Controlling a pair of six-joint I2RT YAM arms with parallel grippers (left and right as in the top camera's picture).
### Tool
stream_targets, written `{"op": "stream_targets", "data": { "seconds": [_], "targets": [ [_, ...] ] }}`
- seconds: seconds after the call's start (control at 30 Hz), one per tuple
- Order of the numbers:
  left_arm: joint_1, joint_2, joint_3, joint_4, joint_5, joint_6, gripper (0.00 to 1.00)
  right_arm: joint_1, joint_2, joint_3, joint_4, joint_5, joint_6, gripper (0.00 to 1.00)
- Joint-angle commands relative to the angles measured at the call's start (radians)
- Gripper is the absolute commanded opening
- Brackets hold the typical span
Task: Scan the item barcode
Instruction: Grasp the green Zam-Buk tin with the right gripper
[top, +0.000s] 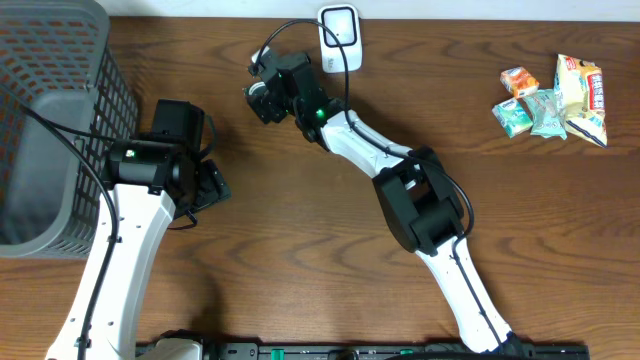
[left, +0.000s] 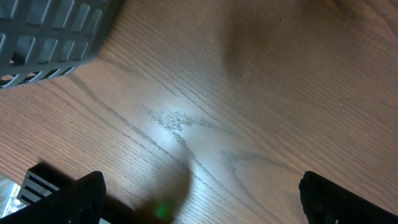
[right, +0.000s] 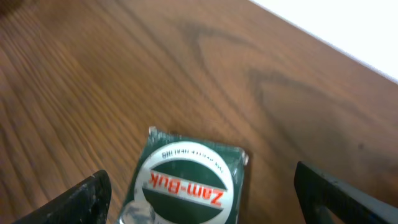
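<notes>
Now, Zam-Buk box (right: 186, 180) face-up, reading upside-down

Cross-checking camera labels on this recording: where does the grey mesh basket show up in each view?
Overhead: the grey basket sits at the far left edge, filling the upper left.
Left wrist: only a corner of it shows, in the top left.
Right wrist: not in it.
Shared landmark: the brown wood-grain table, seen in all three views.
</notes>
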Motion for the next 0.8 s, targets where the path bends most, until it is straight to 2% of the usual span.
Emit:
{"op": "stream_targets", "data": {
  "seconds": [0.0,0.27,0.43,0.77],
  "targets": [
    [0.003,0.001,-0.004,-0.003,-0.010,-0.005,0.97,0.009,0.027,0.000,-0.004,0.003,-0.014,0.87],
    [0.003,0.001,-0.004,-0.003,-0.010,-0.005,0.98,0.012,0.028,0.000,-0.011,-0.003,0.039,0.86],
    [0.003,0.001,-0.004,-0.003,-0.010,-0.005,0.98,0.012,0.028,0.000,-0.011,-0.077,0.039,0.86],
    [0.003,0.001,-0.004,-0.003,-0.010,-0.005,0.98,0.014,0.028,0.000,-0.038,0.005,0.039,0.82]
  ]
}}
